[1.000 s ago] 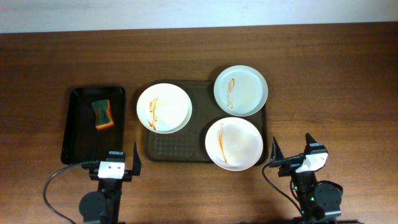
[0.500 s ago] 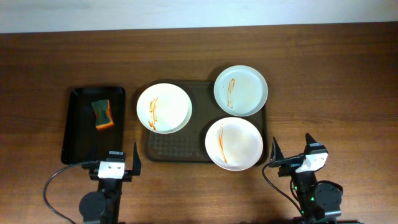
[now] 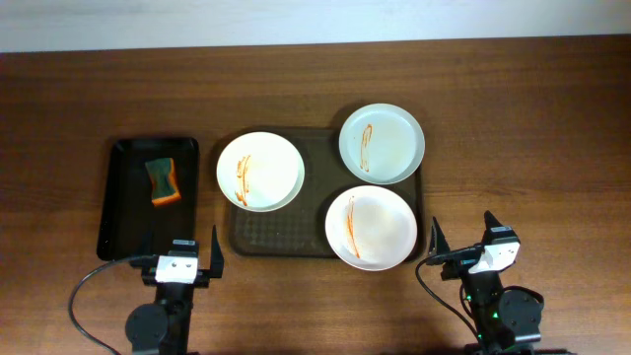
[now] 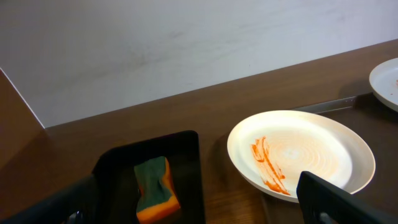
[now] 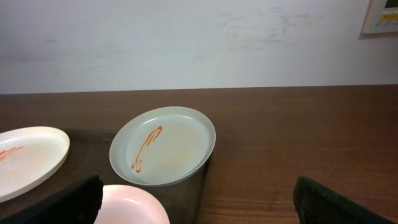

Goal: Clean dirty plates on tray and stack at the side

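On the tray [image 3: 281, 235] lie three plates, flat and apart from one another, each streaked with orange-red sauce, so by the look of it none is wiped yet; the left white plate [image 3: 260, 171] sits at the tray's left end, the pale green plate [image 3: 382, 143] at its far right corner, and the right white plate [image 3: 371, 227] at its near right corner, reaching a little over the rim; left of the tray a narrow black tray [image 3: 123, 217] keeps the sponge [image 3: 163, 181] off the worktop [image 3: 532, 118], within the left arm's reach and probably meant for wiping; the left fingers [image 4: 336, 199] hang just off the tray's near left corner, spread wide and grasping nothing; the right fingers [image 5: 348, 202] hang off its near right corner, likewise parted and empty; bare worktop right of the tray seems the natural place for the stack.
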